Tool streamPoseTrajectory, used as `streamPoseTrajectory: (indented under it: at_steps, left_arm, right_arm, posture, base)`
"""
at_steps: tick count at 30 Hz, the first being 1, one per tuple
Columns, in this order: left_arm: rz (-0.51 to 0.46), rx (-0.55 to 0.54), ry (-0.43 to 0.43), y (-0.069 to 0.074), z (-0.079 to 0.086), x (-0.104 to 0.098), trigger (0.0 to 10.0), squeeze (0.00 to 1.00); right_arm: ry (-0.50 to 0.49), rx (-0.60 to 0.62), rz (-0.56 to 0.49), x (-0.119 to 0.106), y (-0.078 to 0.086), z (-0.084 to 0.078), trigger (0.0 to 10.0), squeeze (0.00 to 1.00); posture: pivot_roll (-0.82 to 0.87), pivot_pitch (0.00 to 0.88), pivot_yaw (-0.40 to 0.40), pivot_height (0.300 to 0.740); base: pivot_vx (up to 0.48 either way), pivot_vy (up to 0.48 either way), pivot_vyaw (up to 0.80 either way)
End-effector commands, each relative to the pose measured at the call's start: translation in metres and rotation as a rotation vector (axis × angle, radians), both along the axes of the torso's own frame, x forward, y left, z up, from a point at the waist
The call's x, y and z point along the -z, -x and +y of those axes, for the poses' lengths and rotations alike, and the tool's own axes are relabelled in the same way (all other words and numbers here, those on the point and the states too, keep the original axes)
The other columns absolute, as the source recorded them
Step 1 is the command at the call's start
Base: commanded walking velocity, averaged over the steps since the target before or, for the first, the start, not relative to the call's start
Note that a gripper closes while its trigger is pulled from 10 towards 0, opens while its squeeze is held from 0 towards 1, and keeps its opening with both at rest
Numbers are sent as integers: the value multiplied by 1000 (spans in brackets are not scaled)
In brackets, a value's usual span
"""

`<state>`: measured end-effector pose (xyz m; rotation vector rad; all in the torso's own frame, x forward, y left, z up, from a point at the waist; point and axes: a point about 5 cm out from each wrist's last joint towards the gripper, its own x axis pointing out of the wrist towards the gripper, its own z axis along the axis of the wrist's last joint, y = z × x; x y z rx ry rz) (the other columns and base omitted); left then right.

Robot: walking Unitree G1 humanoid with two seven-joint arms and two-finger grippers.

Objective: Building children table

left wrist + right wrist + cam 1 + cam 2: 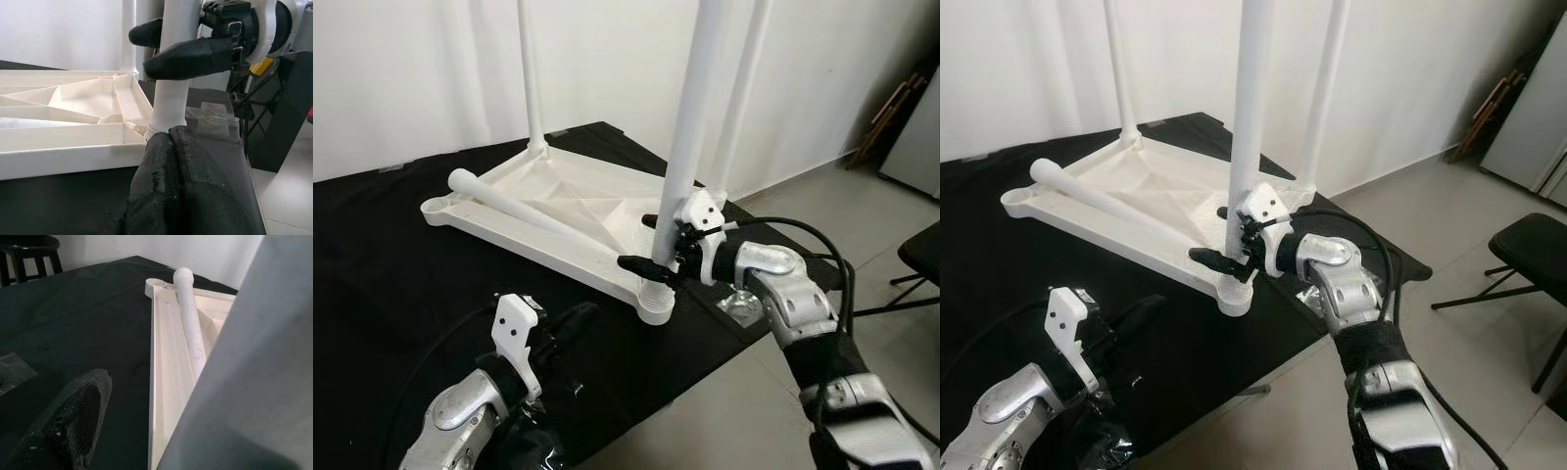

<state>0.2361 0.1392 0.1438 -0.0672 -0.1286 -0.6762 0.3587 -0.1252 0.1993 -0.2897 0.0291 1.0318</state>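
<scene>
Right hand (651, 243) open around upright leg (690, 147) at tabletop (558, 201) corner; left hand (173, 161) closed

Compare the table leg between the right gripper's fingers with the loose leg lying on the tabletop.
The leg between the fingers stands upright in the near corner socket of the upturned tabletop; the loose leg lies slanted across the tabletop's underside. The right gripper is open around the upright leg just above the socket; nothing grips the loose leg. Both are white, round and tapered.
</scene>
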Motion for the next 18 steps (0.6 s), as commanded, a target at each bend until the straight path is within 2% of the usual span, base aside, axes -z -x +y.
streamPoseTrajectory:
  at_steps: [1, 4, 5, 6, 7, 18]
  left_arm:
    - [-2, 7, 0, -1, -3, 1, 10000, 0]
    - [-1, 10, -4, 0, -4, 1, 10000, 0]
    - [0, 12, -7, 0, -4, 1, 10000, 0]
    - [0, 12, -7, 0, -4, 1, 10000, 0]
    - [0, 13, -9, 0, -4, 1, 10000, 0]
    - [1, 16, -12, 0, -2, 1, 10000, 0]
  right_arm:
    - [-41, -38, 19, -2, -5, 3, 10000, 0]
    - [-76, -55, 34, -3, -6, 1, 10000, 0]
    - [-97, -64, 54, -3, -7, -2, 2588, 0]
    - [-97, -64, 54, -3, -7, -2, 2588, 0]
    - [-109, -68, 66, -2, -7, -3, 0, 0]
    - [-117, -28, 64, 8, -10, -3, 0, 0]
  posture:
    - [5, 0, -65, 740]
    - [4, 0, -62, 740]
    - [4, 0, -61, 740]
    - [4, 0, -61, 740]
    - [4, 0, -61, 740]
    - [-2, 0, -51, 740]
  base:
    - [0, 0, 0]
    - [0, 0, 0]
    - [0, 0, 0]
    - [0, 0, 0]
    - [0, 0, 0]
    - [0, 0, 0]
